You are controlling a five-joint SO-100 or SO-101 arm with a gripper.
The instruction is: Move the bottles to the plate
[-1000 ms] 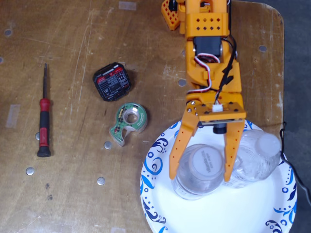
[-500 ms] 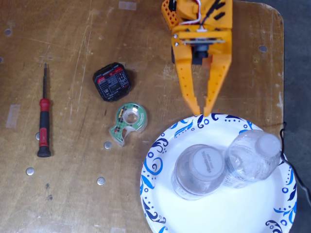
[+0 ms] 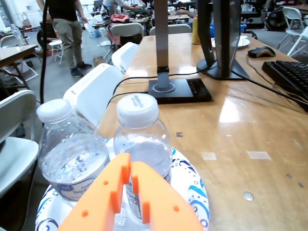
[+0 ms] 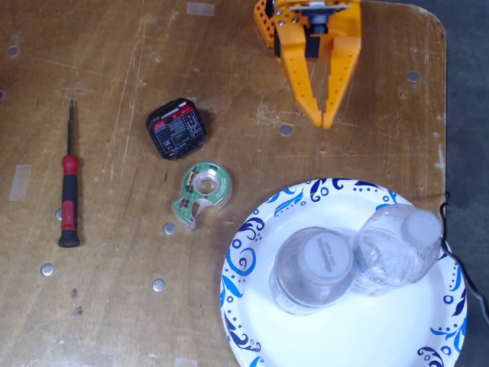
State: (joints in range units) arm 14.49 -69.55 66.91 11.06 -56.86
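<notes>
Orange gripper: fingertips drawn together to a point, nothing between them, nothing held. In the fixed view it sits at 12 o'clock of the scene, well clear of the plate, tips aimed toward 6 o'clock. The wrist view shows the same closed fingers low in the foreground, with only a thin seam between them.

Plate: large, round, white, blue swirl pattern around the rim; occupies the 5 o'clock part of the fixed view and is cut off by the bottom edge of the view.

Both bottles stand upright on the plate, clear plastic, white caps, touching or just beside each other. In the fixed view the left bottle stands near the plate's centre; the right bottle is at its 2 o'clock, close to the rim, with crinkled walls. In the wrist view a dark label shows low on the nearer bottle; the other stands at its 9 o'clock.

Off the plate on the wooden table: green tape dispenser at the plate's 10 o'clock, black and red block beyond it, red-handled screwdriver at far 9 o'clock.
</notes>
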